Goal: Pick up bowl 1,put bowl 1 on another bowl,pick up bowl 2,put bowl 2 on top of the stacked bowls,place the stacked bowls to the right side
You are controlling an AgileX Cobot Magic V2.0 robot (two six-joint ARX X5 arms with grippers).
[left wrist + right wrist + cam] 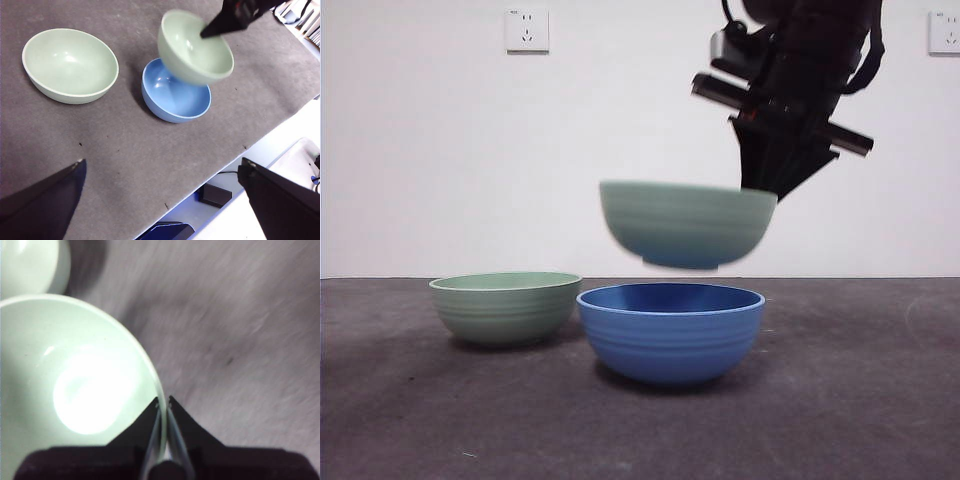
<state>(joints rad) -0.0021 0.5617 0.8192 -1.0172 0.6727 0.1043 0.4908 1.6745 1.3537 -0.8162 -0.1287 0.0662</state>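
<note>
A pale green bowl (685,222) hangs in the air just above the blue bowl (671,329), held by its right rim. My right gripper (767,192) is shut on that rim (159,410), one jaw inside the bowl and one outside. The left wrist view shows the held green bowl (195,47) over the blue bowl (176,95), overlapping it, with the right gripper's tip (206,34) at its rim. A second pale green bowl (505,306) rests on the table left of the blue one (70,65). My left gripper (160,170) is open, high above the table's near edge.
The table is a dark grey mat (860,400). Its edge (260,142) runs near the blue bowl in the left wrist view, with floor and a black box (216,195) beyond. White wall with sockets (527,30) stands behind.
</note>
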